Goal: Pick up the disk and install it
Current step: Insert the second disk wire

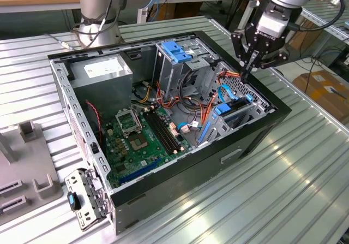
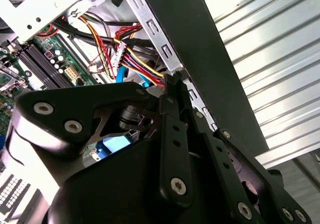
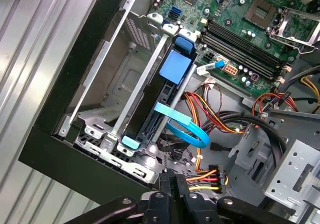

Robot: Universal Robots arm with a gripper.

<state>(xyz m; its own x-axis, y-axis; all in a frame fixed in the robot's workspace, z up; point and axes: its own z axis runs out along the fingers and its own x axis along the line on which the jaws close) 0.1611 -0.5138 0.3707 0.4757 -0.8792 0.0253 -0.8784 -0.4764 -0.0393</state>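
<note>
Black gripper [image 1: 252, 68]: hangs over the open computer case [image 1: 256, 132] at the exterior view's right, near the case's far right wall, fingertips pointing down toward the bundle of orange and red cables [image 1: 226, 76].
Jaws: nearly together, most likely with something between them; in both wrist views the two fingers [image 3: 172, 191] seem to meet in one narrow dark tip.
Disk [image 1: 232, 115]: sits on edge in the drive bay at the case's right end, below and nearer than the gripper, apart from it; its blue carrier rails and a blue tab show in the exterior view.
Disk in the first wrist view [image 3: 172, 91]: a long dark body with a blue panel, held between grey metal bay rails, a light blue flat cable [image 3: 182, 126] crossing it.
Motherboard [image 1: 139, 140]: green, on the case floor, left of the disk.
Power-supply box [image 1: 101, 72]: grey, in the far left corner of the case.
Table [image 1: 283, 184]: ribbed metal, under the case.
</note>
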